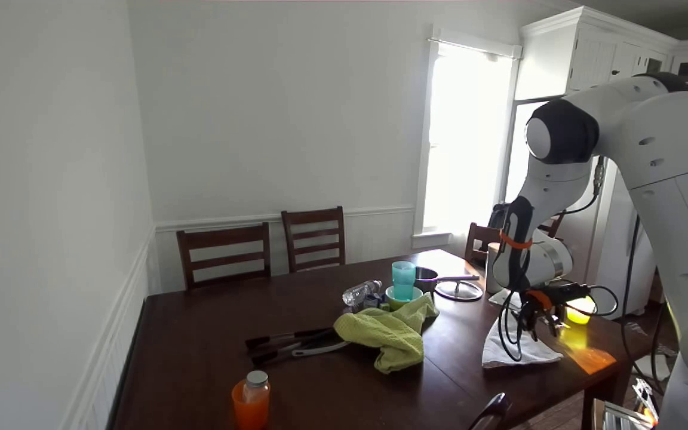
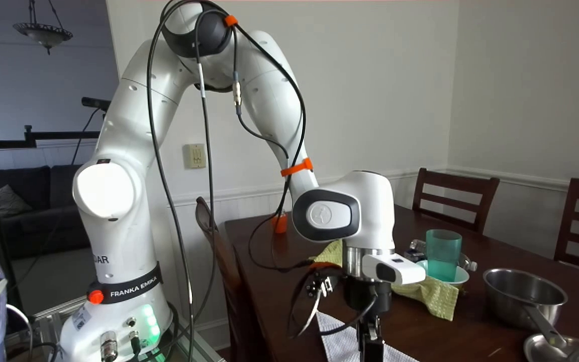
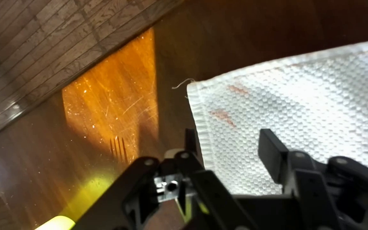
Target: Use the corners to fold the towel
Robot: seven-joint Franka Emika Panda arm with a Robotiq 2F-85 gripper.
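A white textured towel [image 1: 502,352] lies on the dark table under the arm. It also shows in an exterior view [image 2: 339,338], partly hidden by the gripper. In the wrist view the towel [image 3: 299,105] has one corner at the upper left with a loose thread and reddish stains. My gripper [image 3: 228,140] is open and points down over the towel's left hem. One finger is just outside the hem, the other over the cloth. Nothing is held. The gripper also shows in both exterior views [image 1: 544,327] [image 2: 371,344]. Its height above the cloth is hard to tell.
A crumpled green towel [image 1: 389,337] lies mid-table by black-handled utensils [image 1: 296,344]. A teal cup [image 2: 443,254] stands in a bowl near a pot [image 2: 520,296] and lid [image 1: 458,291]. A yellow cup [image 1: 580,312] stands beside the gripper. The table edge [image 3: 75,78] is close.
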